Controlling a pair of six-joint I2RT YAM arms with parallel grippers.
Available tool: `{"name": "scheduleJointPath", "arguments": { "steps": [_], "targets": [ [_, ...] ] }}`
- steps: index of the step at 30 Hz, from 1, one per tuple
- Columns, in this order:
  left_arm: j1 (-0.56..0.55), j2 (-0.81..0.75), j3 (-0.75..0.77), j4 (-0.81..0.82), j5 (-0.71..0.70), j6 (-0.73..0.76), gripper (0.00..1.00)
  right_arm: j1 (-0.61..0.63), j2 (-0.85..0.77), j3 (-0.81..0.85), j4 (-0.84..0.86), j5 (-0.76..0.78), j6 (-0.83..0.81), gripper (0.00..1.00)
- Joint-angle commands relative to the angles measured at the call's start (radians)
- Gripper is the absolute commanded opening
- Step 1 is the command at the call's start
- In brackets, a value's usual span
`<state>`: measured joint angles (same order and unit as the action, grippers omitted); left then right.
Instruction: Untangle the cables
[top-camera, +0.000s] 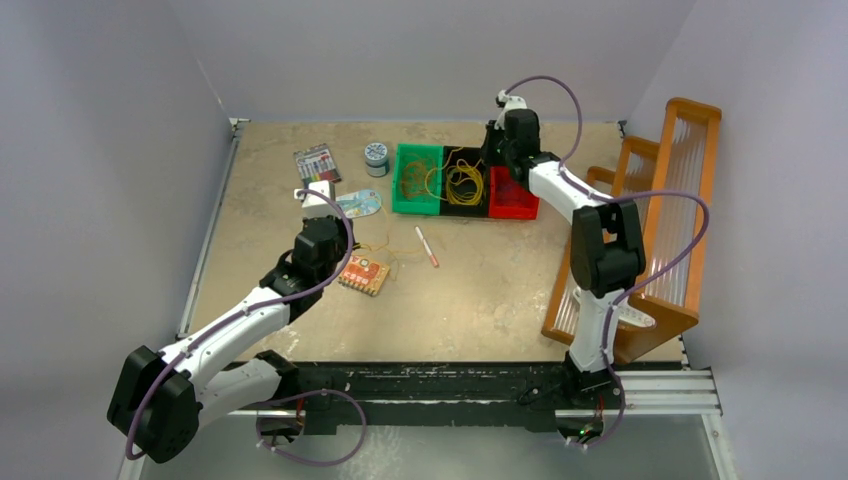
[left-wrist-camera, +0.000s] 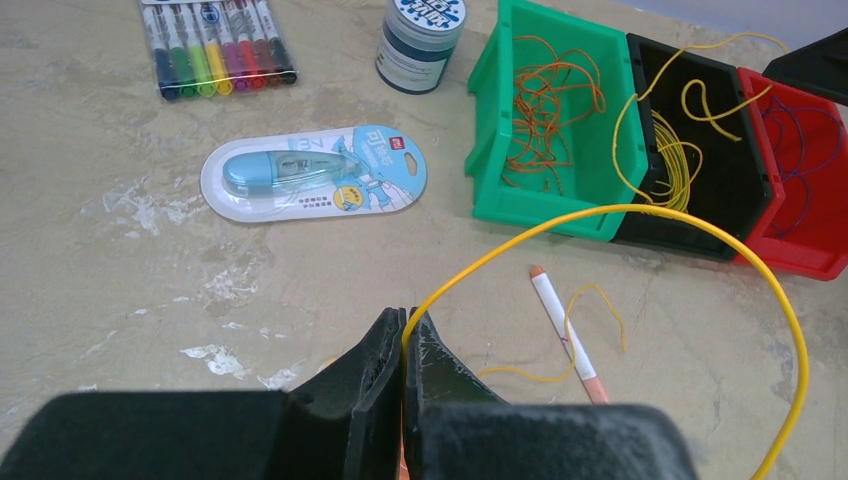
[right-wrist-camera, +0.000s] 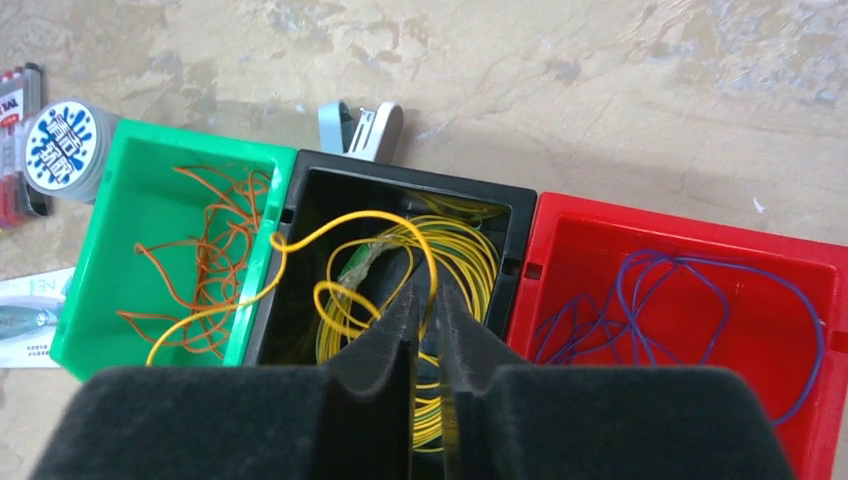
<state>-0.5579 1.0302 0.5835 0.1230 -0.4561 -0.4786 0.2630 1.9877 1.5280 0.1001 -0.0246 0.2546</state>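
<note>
**Yellow cable pinched on the left, right fingers parted over the black bin**

At the far left of the table (top-camera: 500, 300) lies a pack of coloured markers (left-wrist-camera: 215, 45), with a round tin (left-wrist-camera: 420, 40) just to its right and a blue correction-tape pack (left-wrist-camera: 310, 175) nearer; my left gripper (left-wrist-camera: 405, 325) hangs over the near-left part, beside the orange circuit board (top-camera: 363, 274); its fingers are pressed together on a yellow cable (left-wrist-camera: 640, 212), which springs from the tips, arches far and right towards the bins, then curves back down at the right of my wrist view; under that arch lies a white pen (left-wrist-camera: 565, 330), with a loose yellow strand (left-wrist-camera: 600, 295) curled on the table beside it; further right, at the far side, three bins stand touching in a row; the green bin (left-wrist-camera: 500, 195) holds the orange cables (left-wrist-camera: 545, 120); the black bin (right-wrist-camera: 410, 182) in the middle holds a coil of yellow cables (right-wrist-camera: 470, 255); the red bin (right-wrist-camera: 690, 225) holds the purple-blue cables (right-wrist-camera: 680, 300) in loose loops; my right gripper (right-wrist-camera: 428, 290) points down over the black bin, its fingers a little apart; a long yellow strand (right-wrist-camera: 330, 222) loops out over the green bin, crosses the wall into the black one and drops through the gap between those fingers; whether either pad touches it I cannot tell; a wooden rack (top-camera: 680, 210) stands at the right edge
</note>
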Motion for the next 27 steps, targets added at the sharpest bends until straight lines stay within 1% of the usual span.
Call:
{"name": "scheduleJointPath", "arguments": {
  "steps": [1,3,5,10,12,15,17,22,27],
  "targets": [
    [-0.002,-0.015,0.041,0.011,-0.004,0.0,0.0,0.001,-0.019,0.054,0.01,-0.018,0.012,0.2],
    [-0.002,-0.016,0.039,0.011,-0.005,0.0,0.0,0.001,-0.032,0.044,0.015,-0.01,0.012,0.27],
    [-0.002,-0.016,0.039,0.011,-0.003,0.0,0.0,0.001,-0.046,0.031,0.02,0.006,0.01,0.32],
    [-0.002,-0.014,0.039,0.013,-0.002,-0.003,0.0,0.001,-0.085,0.008,0.015,0.037,0.003,0.38],
    [-0.002,-0.012,0.039,0.013,0.0,-0.005,0.0,0.001,-0.11,-0.013,0.045,0.039,-0.025,0.39],
    [-0.002,-0.01,0.04,0.015,0.003,-0.004,0.0,0.012,-0.144,-0.044,0.091,-0.022,-0.076,0.41],
    [-0.002,-0.009,0.041,0.015,0.003,-0.004,0.0,0.029,-0.158,-0.048,0.092,-0.058,-0.077,0.45],
    [-0.002,-0.007,0.041,0.015,0.003,-0.001,0.0,0.116,-0.165,-0.059,0.071,-0.084,-0.013,0.61],
    [-0.002,-0.005,0.042,0.013,0.006,-0.001,0.0,0.198,-0.152,-0.088,0.073,-0.083,0.077,0.64]
  ]
}}
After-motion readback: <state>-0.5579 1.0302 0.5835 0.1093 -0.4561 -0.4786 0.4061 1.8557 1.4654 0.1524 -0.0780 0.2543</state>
